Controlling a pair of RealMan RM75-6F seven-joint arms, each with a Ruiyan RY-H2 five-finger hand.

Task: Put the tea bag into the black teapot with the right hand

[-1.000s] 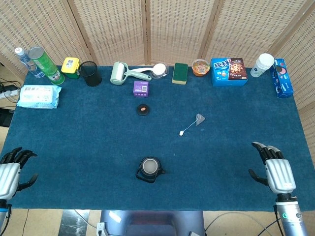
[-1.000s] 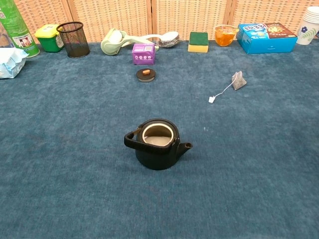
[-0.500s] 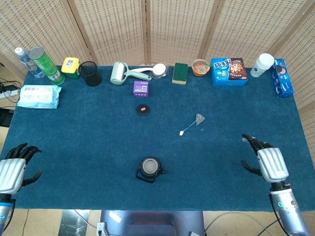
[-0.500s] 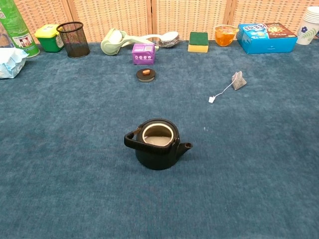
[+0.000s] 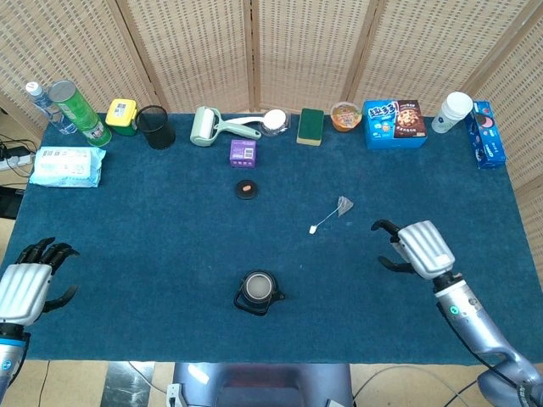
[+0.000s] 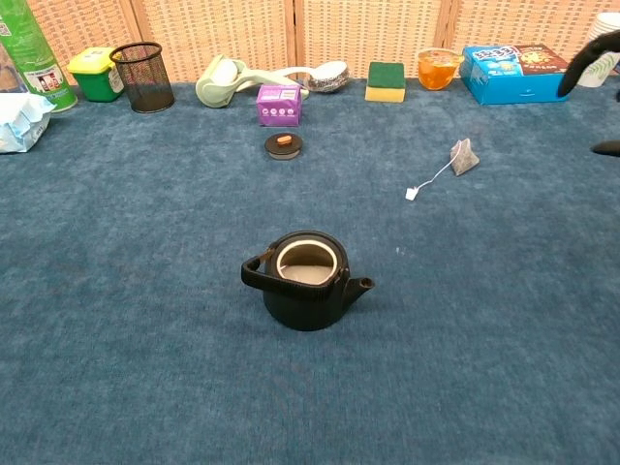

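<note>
Peeking in at the chest view's right edge, only dark fingertips (image 6: 588, 60) of the right robot hand (image 5: 414, 248) show; rest is cut off there. Head view gives it whole: empty, fingers apart and curved, hovering over the blue worktop (image 5: 127, 220), arm running off the bottom-right corner. Left robot hand (image 5: 30, 284) sits at the frame's left edge, also empty w/ fingers spread, wrist cut off at the bottom; chest view doesn't show it.

Tea bag (image 5: 344, 204) lies on the worktop up and to the left of the right robot hand, apart from it. Its string runs diagonally, bag at the far-right end, small tag (image 5: 313, 229) at the near-left end, so long axis slants toward the teapot side. Print on the tag too small to read.

Black teapot (image 5: 258, 292) stands well left of the right robot hand and nearer the robot, lid off, spout pointing right, handle folded toward the left. Teapot lid (image 5: 247, 189) lies separately, farther back.
</note>
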